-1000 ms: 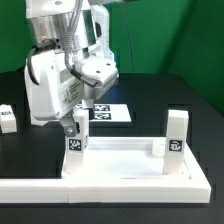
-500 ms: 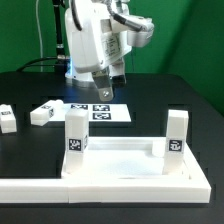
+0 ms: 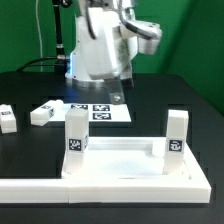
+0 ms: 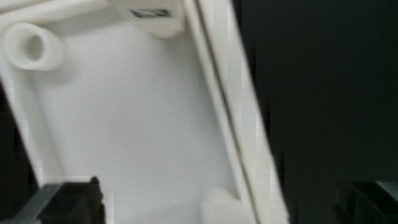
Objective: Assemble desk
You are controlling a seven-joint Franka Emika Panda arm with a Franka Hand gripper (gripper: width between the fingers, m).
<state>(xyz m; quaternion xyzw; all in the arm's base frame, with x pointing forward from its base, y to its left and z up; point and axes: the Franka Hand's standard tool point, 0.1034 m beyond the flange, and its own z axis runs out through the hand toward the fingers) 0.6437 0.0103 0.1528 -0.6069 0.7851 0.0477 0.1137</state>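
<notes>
The white desk top (image 3: pixel 122 160) lies flat at the front of the table. Two tagged block legs stand upright in its corner sockets, one on the exterior view's left (image 3: pixel 76 132) and one on its right (image 3: pixel 176 131). Two more legs lie loose on the table, one at the far left (image 3: pixel 7 118) and one beside it (image 3: pixel 43 113). My gripper (image 3: pixel 117 97) hangs open and empty above and behind the desk top. In the wrist view the gripper (image 4: pixel 228 203) has its dark fingers (image 4: pixel 75 200) wide apart over the desk top's rim (image 4: pixel 224 110), and an empty socket (image 4: pixel 27 45) shows.
The marker board (image 3: pixel 100 113) lies flat on the black table behind the desk top, under the gripper. The long white L-shaped border bar (image 3: pixel 90 189) runs along the front and the exterior view's right side of the desk top.
One second ago the gripper was low at the leg on the exterior view's left. It has let go, risen and moved back and to the right; that leg stays standing.
</notes>
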